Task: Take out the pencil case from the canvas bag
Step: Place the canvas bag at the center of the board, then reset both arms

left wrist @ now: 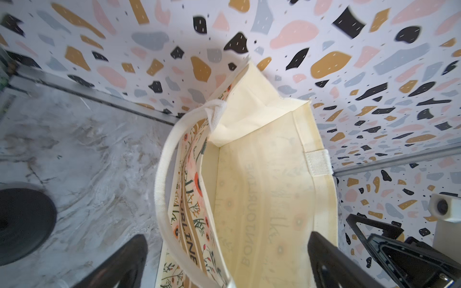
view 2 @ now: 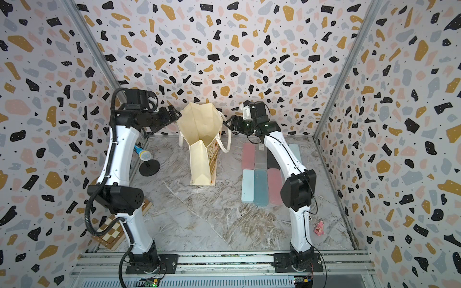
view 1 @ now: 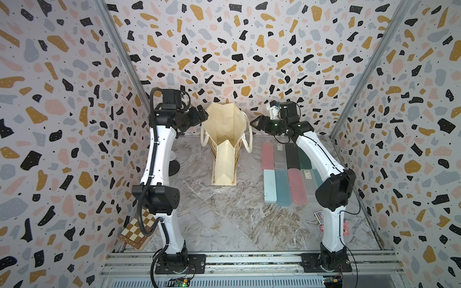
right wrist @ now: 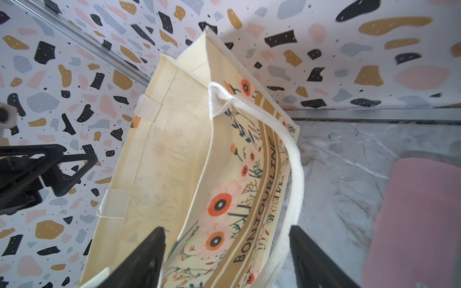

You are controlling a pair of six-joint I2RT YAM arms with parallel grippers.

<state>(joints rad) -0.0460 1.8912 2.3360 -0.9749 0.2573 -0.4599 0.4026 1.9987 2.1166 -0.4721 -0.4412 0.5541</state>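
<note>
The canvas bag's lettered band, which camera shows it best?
The right wrist view: the lettered band reads whole on the canvas bag. The left wrist view catches only its end; both top views show a sliver.

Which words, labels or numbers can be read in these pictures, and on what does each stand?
"BONJOURLINE": tan band on the canvas bag, right wrist view.
"URLINE": end of the same band, left wrist view; the full word shows mirrored through the cloth.
Stickers on the grey pencil cases: too small to read.
Small card by the right arm: blurred.
</note>
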